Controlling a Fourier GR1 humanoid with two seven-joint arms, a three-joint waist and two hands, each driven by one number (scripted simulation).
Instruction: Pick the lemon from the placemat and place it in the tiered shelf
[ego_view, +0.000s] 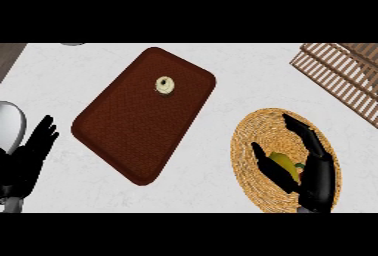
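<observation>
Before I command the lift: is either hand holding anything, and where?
The right hand is open above the lemon, not holding it, over the woven placemat. The left hand holds nothing.

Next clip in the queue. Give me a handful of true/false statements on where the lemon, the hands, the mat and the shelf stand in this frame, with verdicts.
1. The right hand is open above the lemon. True.
2. The lemon lies on the brown tray. False: it is over the round woven placemat.
3. The left hand holds a small object. False: it rests open at the left edge.
4. The slatted tiered shelf is at the upper right. True.
5. A small pale round item sits on the brown tray. True.
</observation>
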